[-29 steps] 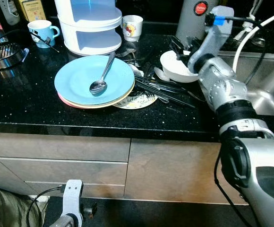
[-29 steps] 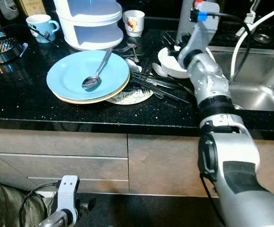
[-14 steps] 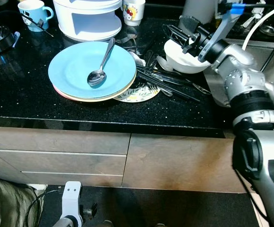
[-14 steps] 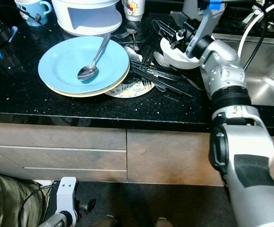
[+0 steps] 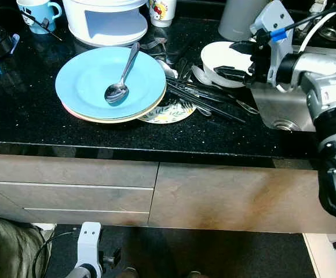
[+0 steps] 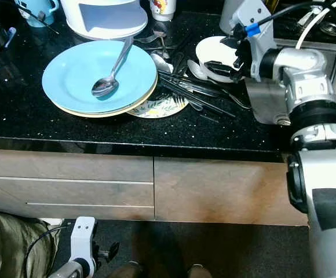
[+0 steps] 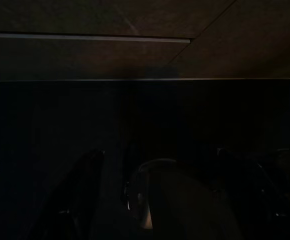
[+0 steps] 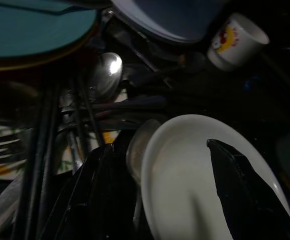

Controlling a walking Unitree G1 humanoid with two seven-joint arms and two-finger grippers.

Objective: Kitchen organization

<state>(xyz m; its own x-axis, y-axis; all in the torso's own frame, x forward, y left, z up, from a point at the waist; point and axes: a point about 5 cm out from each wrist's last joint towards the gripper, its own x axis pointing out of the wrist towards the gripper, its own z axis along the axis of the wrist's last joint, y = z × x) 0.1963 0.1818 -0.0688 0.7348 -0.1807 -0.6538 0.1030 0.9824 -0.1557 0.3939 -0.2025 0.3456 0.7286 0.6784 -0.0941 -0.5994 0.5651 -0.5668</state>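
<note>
Left eye view: at upper right, the right end effector [image 5: 233,59] straddles the rim of the small white ceramic bowl [image 5: 223,55] on the black speckled table [image 5: 29,124], fingers spread, not yet clamped.

Right wrist view: one finger lies inside the bowl, one outside; closing and lifting looks next.

Left wrist view: the left end effector hangs in shadow, and whether it is open or closed cannot be told.

The two eye views look forward and steeply down from the head onto the black bench [image 5: 35,124], its cabinet fronts and the floor below. Both share the blue plate [image 5: 98,87], the white bowl [image 6: 217,55] and the sink [image 6: 272,104], slightly offset between them. The right wrist view sits very near that bowl [image 8: 200,180], looking along its hand's fingers [image 8: 245,190] across the cutlery toward a small cup [image 8: 235,40]. The left wrist view, low and dark, faces the drawer fronts [image 7: 85,60].
</note>
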